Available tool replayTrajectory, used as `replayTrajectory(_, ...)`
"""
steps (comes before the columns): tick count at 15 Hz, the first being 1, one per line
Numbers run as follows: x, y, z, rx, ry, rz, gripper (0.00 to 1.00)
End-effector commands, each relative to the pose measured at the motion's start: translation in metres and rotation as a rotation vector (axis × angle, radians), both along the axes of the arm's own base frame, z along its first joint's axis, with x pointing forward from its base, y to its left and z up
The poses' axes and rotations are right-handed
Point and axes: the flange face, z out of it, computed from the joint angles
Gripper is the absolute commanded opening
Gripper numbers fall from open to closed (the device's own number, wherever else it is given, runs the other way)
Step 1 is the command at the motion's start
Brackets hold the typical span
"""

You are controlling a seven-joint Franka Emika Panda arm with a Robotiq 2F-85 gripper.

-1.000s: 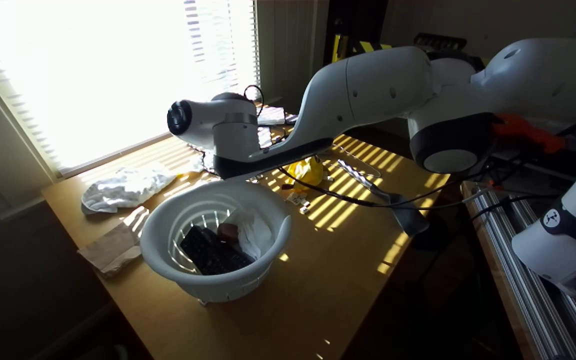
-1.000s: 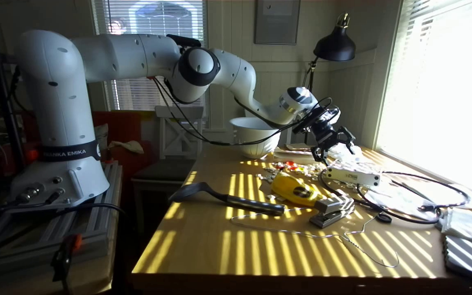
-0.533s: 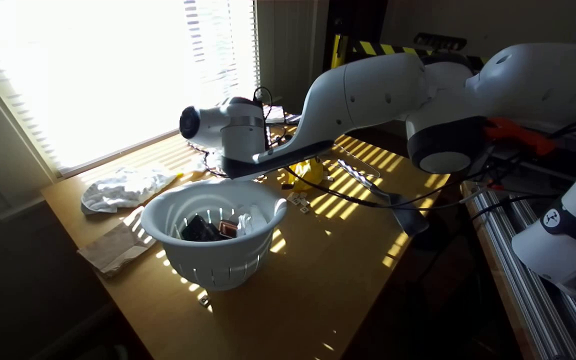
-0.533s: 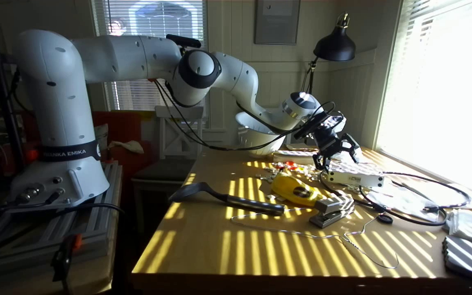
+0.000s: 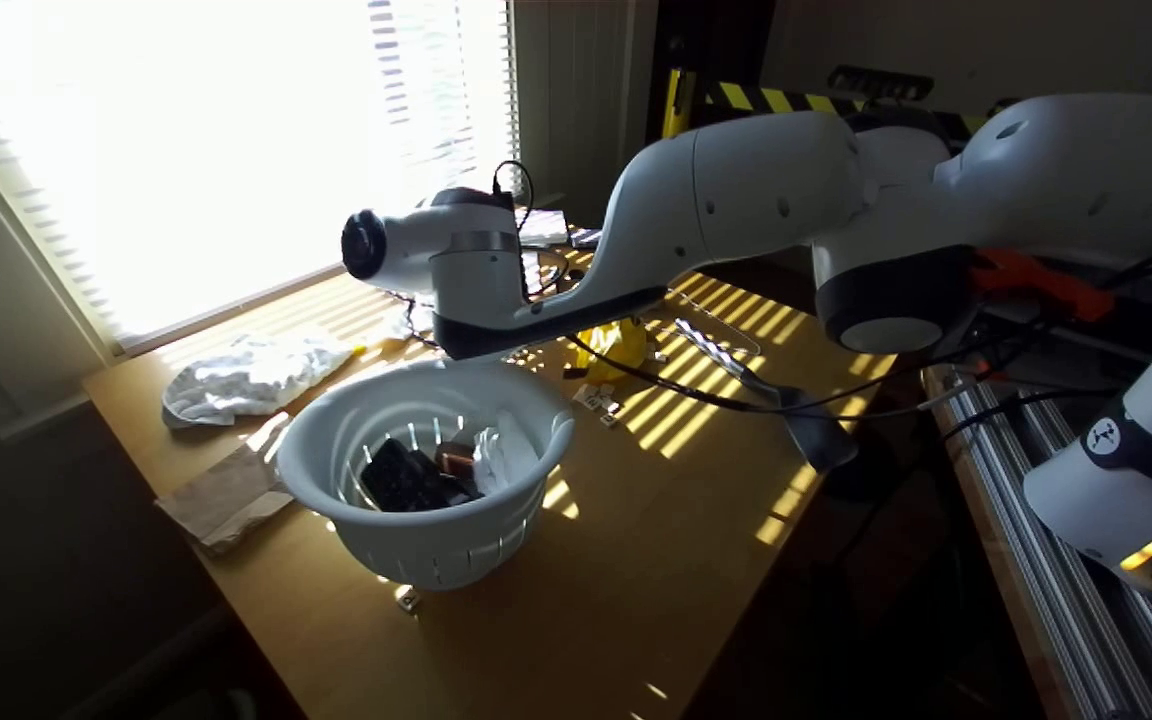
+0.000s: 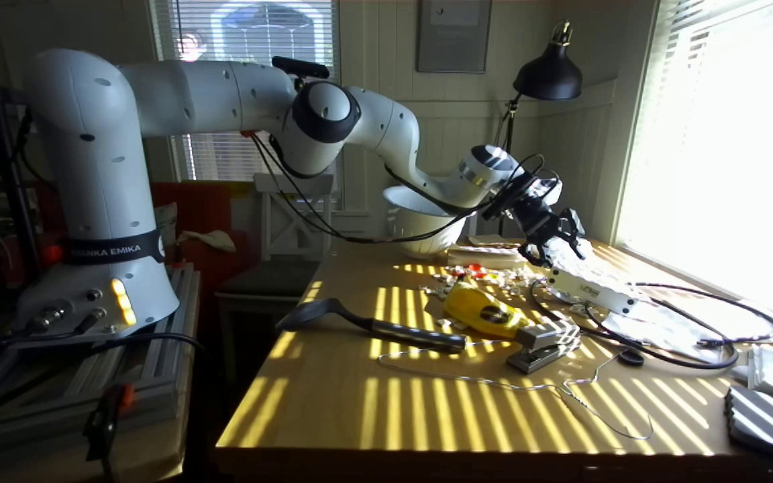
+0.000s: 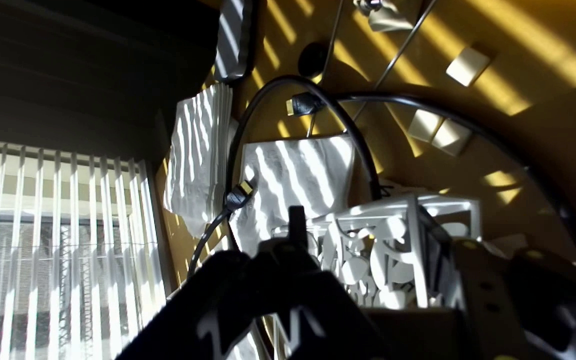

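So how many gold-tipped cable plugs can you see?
2, in the wrist view: an upper plug below the black disc, a lower plug at the left edge of a silvery sheet. Others may be hidden.

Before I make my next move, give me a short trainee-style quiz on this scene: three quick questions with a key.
1. True or false: a black object lies inside the white basket.
2. Which of these is nearest the end effector?
A) the desk lamp
B) the white box
C) the white basket
3. In the wrist view, how many gold-tipped cable plugs can you count?

Key:
1. True
2. B
3. Two
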Motion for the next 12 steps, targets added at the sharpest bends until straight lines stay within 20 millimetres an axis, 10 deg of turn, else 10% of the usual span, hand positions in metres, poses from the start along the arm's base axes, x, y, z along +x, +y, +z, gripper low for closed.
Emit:
replayTrajectory(1,0.008,0.018,0.014,-0.069,-0.067,0.037,0.26)
replayTrajectory(5,0.01,0.019,0.027,-0.052,-0.134,0.005,0.01)
replayTrajectory(12,0.02,-0.008,0.078,0.08,-0.344,-0.104,0.01)
